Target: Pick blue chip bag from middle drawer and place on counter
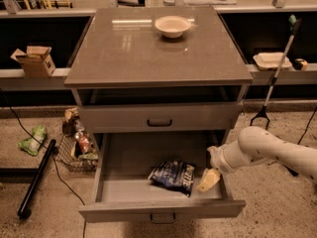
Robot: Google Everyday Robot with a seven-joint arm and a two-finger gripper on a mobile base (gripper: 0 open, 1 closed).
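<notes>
The open middle drawer [124,187] holds 1 blue chip bag [173,175]; the gripper [208,179] hangs just beside it, grip state unclear.

One blue chip bag [173,176] and jaws in one open drawer [130,158].

The smooth white arm [270,150] runs off the right edge. Its pale gripper [208,180], inside the shallow grey middle drawer [158,209] at its right, hides some floor.
</notes>
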